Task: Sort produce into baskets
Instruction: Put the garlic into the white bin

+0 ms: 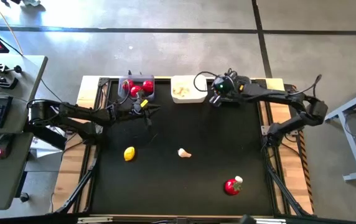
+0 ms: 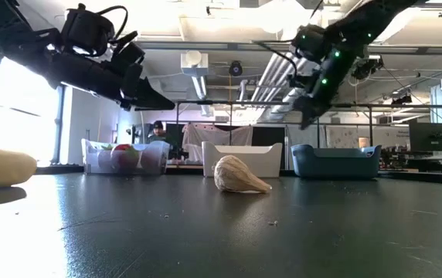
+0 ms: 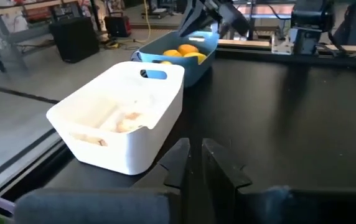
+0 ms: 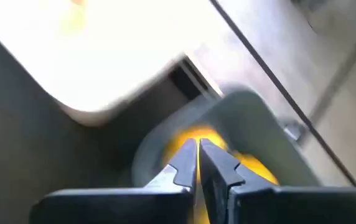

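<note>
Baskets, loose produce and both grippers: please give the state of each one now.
grey basket: holds tomatoes
white basket: holds garlic
teal basket: holds lemons
lemon: loose on table
garlic: loose
tomato: loose
left gripper: shut, empty
right gripper: shut, empty

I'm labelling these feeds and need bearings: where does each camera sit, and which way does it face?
High: overhead, straight down on the table; both arms show.
Low: table height, level across; garlic bulb close, arms above.
Left wrist: past the shut left claw toward the white basket.
Right wrist: shut right claw over lemons in the teal basket.
Shared: high and low both show the garlic.
</note>
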Motion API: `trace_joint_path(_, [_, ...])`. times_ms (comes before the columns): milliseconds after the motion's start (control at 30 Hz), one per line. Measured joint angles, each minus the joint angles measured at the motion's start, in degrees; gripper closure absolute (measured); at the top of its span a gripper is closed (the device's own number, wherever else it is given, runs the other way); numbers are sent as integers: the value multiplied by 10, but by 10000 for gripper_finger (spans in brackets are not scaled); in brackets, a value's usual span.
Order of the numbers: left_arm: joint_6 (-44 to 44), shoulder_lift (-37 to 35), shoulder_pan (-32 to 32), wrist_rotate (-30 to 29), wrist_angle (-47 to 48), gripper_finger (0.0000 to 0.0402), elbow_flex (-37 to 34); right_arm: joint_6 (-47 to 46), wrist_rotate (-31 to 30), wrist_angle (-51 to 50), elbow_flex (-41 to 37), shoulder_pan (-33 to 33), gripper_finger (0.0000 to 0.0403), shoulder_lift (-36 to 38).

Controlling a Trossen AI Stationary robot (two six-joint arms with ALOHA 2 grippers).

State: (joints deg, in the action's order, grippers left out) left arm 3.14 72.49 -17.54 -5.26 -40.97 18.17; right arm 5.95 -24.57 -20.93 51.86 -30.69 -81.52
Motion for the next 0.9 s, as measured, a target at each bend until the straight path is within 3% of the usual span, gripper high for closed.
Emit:
trace_joint_path(133, [14, 0, 1, 3, 0, 398, 0, -33, 22, 152, -63, 33, 387, 0])
trace_joint_path(367, [16, 0, 8, 33, 0, 401, 0, -107, -8, 356, -175, 118, 400, 0])
trace_joint_path(600, [22, 0, 19, 98, 90, 401, 50, -154, -21, 438, -230, 202, 402, 0])
trace_joint_path(700, [43, 0, 34, 105, 142, 401, 78, -164, -48, 468, -236, 231, 402, 0])
trace_joint_path(900, [46, 15, 60, 106, 147, 401, 95, -125, -98, 513, -226, 268, 403, 0])
